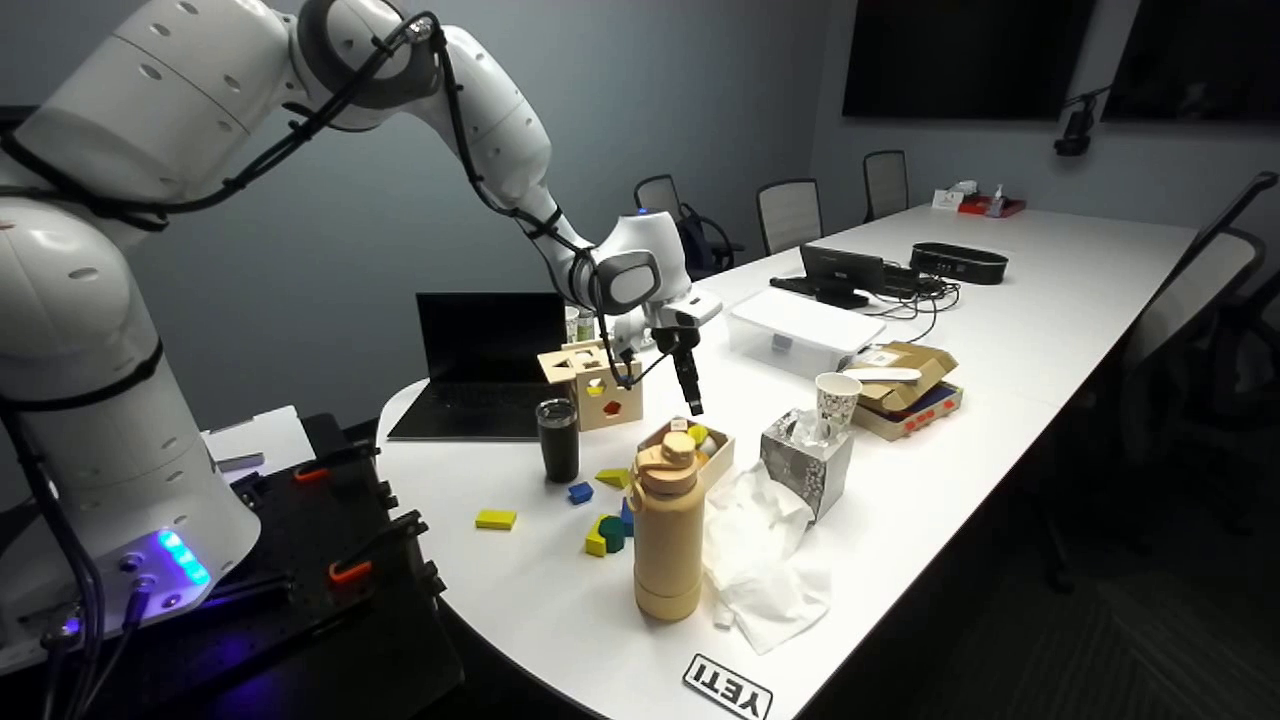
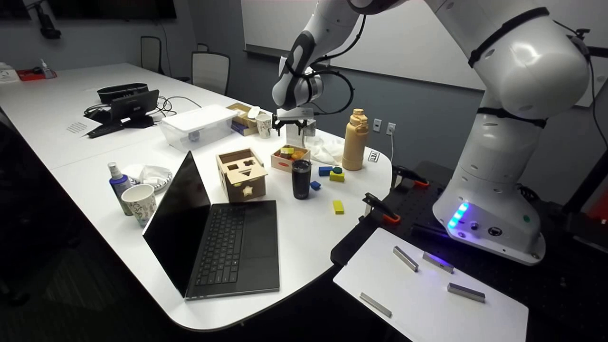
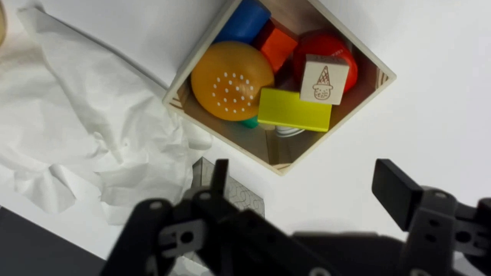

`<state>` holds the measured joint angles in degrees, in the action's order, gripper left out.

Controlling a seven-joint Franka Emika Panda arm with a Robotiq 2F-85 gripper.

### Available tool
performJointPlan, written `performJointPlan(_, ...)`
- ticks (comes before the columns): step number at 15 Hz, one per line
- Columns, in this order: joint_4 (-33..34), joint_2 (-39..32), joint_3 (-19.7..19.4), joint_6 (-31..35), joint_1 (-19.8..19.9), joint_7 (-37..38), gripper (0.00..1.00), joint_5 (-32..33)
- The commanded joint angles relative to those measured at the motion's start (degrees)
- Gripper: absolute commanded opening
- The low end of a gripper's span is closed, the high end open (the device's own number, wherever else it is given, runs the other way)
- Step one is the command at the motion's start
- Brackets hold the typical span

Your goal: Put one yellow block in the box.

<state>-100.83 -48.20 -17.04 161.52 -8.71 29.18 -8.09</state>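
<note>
Pincer (image 3: 304, 180) gapes wide near the wooden box (image 3: 249, 138), yellow block (image 3: 294, 111) inside; a label (image 1: 728, 687) reads YETI.

Meeting room, long table (image 1: 1020, 340), screens (image 1: 965, 55) (dark)

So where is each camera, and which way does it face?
In an exterior view: on the laptop side, facing the whiteboard; base, arm and pincer show.
In an exterior view: on the tan bottle side, facing down the table; base, arm and pincer show.
Wrist view: on the arm, facing down at a yellow block; only the open pincer shows.
Both exterior views share the bottle, laptop and black tumbler.
</note>
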Motion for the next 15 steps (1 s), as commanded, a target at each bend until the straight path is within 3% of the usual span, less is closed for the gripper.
performJointPlan(1,-1.27,4.04,0.94,-2.08,0.13,-0.78,1.00,0.52)
performJointPlan(3,-3.72,7.71,1.28,-2.80,-0.26,-1.35,1.00,0.73)
performJointPlan(6,-7.44,15.17,3.02,-9.38,0.23,-2.92,1.00,1.20)
performJointPlan(15,-14.05,39.16,8.48,-38.73,1.49,-4.32,1.00,11.39)
